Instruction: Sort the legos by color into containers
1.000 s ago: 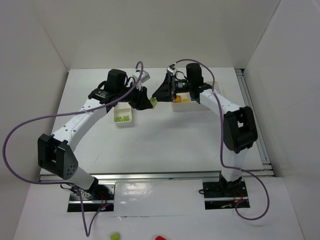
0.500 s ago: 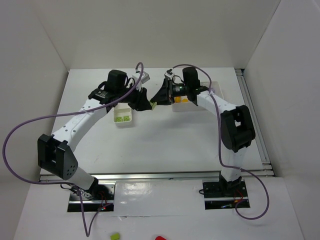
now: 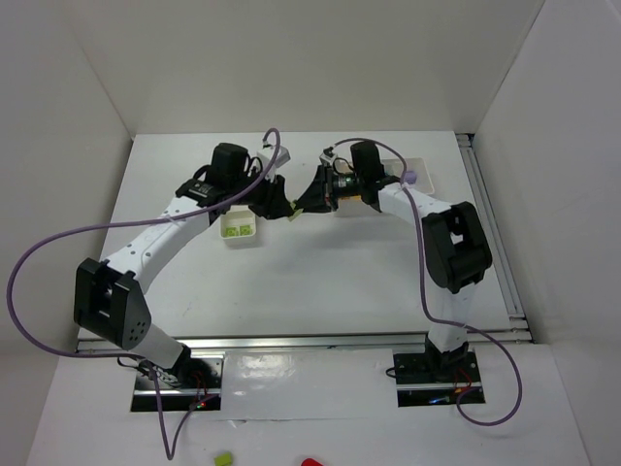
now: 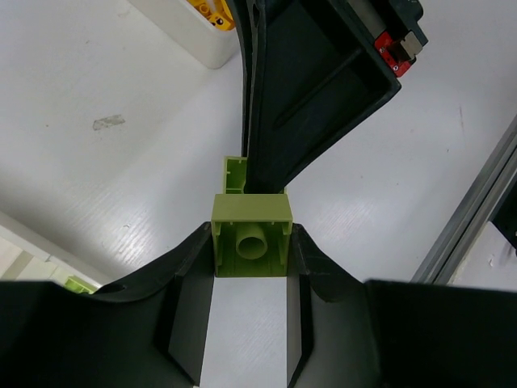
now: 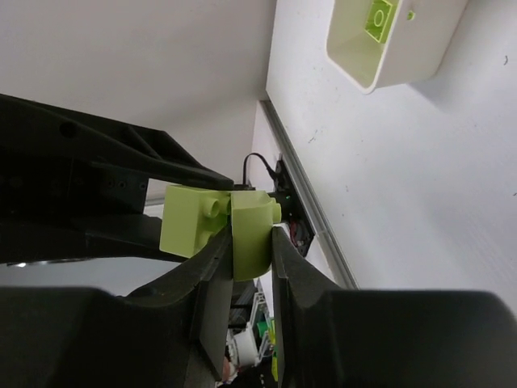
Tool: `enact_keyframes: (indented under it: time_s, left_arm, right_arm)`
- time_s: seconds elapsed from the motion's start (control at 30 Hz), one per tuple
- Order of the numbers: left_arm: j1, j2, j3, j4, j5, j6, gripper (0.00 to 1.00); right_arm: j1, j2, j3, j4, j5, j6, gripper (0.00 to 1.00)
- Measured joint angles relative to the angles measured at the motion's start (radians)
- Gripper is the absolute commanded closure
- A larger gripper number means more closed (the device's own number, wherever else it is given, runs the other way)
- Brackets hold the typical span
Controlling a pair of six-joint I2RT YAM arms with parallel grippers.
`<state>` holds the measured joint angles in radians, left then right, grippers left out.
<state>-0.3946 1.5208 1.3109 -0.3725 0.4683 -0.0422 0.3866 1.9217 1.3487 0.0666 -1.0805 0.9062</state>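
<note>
Lime-green bricks (image 4: 251,220), two joined, hang above the table (image 3: 320,282) near its far edge. The right gripper (image 5: 252,242) has just clamped one, and the left gripper (image 4: 251,259) pinches the other. With both held, they look ready to be pulled apart.

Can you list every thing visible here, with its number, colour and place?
joined lime bricks: 2, lime green, clamped between both grippers, one in each.
narrow tray: 1, white, under the left arm.
loose lime bricks: number unclear, lime green, inside the narrow tray.
wide tray: 1, white, behind the right arm.
purple brick: 1, purple, wide tray, right end.
yellow-orange brick: at least 1, yellow-orange, wide tray, left end.
table: 1, white, below the arms.
lime green bit, red bit: 1 each, bottom edge, off the table.
left gripper, right gripper: 2, black, both shut on the joined lime bricks.
</note>
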Motion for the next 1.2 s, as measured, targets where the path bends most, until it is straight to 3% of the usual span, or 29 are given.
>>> enact_keyframes:
  time_s: [0.3, 0.53, 0.8, 1.07, 1.13, 1.2]
  left_arm:
    - [0.027, 0.003, -0.008, 0.018, 0.0, -0.045, 1.0]
    - [0.103, 0.003, -0.008, 0.045, 0.0, -0.128, 1.0]
    - [0.269, -0.001, -0.03, -0.009, -0.147, -0.261, 1.0]
    - [0.274, 0.078, -0.104, -0.116, -0.286, -0.33, 1.0]
    - [0.267, 0.1, -0.105, -0.127, -0.315, -0.341, 0.89]
    - [0.264, 0.118, -0.105, -0.132, -0.338, -0.355, 0.68]
  right_arm:
    - [0.004, 0.026, 0.035, -0.163, 0.087, -0.114, 0.9]
    - [0.006, 0.062, 0.084, -0.294, 0.182, -0.207, 0.91]
    - [0.084, 0.174, 0.327, -0.38, 0.297, -0.284, 0.91]
    - [0.098, 0.197, 0.389, -0.422, 0.34, -0.327, 0.91]
    - [0.098, 0.197, 0.388, -0.438, 0.351, -0.336, 0.91]
    - [0.097, 0.197, 0.387, -0.447, 0.36, -0.343, 0.91]
